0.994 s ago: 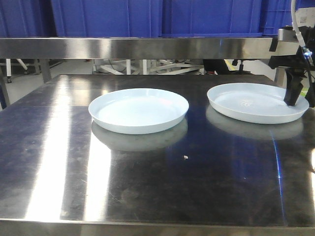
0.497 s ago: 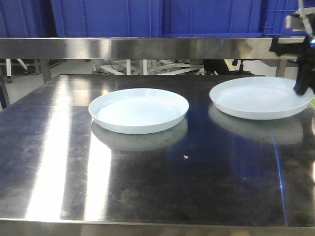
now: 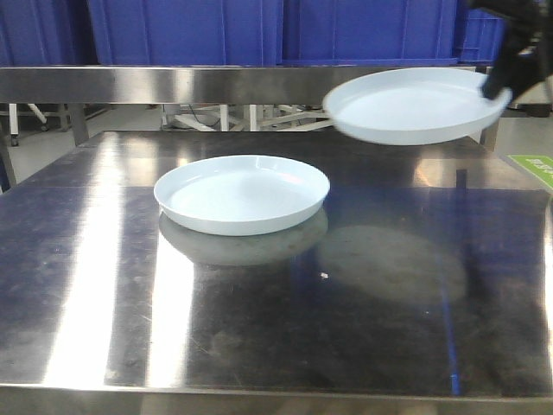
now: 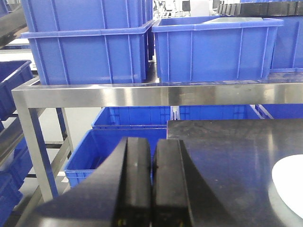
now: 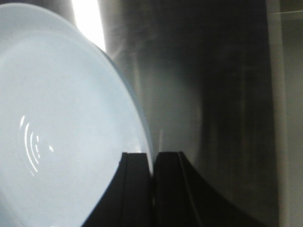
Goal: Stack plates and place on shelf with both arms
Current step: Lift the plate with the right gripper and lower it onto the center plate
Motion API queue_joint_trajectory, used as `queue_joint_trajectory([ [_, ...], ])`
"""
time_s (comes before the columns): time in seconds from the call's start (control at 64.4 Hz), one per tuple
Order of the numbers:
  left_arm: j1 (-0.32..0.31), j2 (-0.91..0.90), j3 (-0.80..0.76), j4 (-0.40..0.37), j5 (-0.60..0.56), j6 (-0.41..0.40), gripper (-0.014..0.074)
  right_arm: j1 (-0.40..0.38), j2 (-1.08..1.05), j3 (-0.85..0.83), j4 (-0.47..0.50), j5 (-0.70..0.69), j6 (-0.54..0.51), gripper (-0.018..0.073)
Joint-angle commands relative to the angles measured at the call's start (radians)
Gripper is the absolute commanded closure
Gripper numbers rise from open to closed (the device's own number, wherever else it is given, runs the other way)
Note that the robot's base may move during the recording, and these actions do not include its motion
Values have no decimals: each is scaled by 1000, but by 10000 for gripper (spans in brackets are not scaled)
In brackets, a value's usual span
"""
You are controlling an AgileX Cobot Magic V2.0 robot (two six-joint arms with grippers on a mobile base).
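- Pale-blue plate [image 3: 242, 194] lies flat on the steel table [image 3: 259, 328], near its middle
- Above the table's far right part, clear of it, the second plate [image 3: 415, 105] hangs tilted
- Fingers of the right gripper [image 3: 498, 84] are clamped on its right rim
- By the table's left edge, the left gripper [image 4: 152, 146] has its fingers pressed together on nothing
- Behind the table runs the shelf [image 3: 173, 84], blue crates [image 3: 190, 30] on it

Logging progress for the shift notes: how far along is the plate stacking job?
Done: the right gripper has one plate pinched by its rim, clear of the tabletop. In hand: carrying it; it hangs right of the second plate, not over it. Left: stacking them, then both arms placing the stack on the shelf. The left gripper is shut, empty.
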Motion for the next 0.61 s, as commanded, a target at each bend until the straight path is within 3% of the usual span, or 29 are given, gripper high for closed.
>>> queue_joint_trajectory([
  [0.0,3,8,-28,-10,-88,-3,514,84,-59,-30,49,-53,-13,503],
  [0.202,3,8,-28,-10,-88,-3,514,236,-11,-30,49,-124,-13,503],
  [0.497,3,8,-28,-10,-88,-3,514,294,54,-30,54,-201,-11,496],
  [0.59,3,8,-28,-10,-88,-3,514,304,70,-30,56,-207,1,446],
])
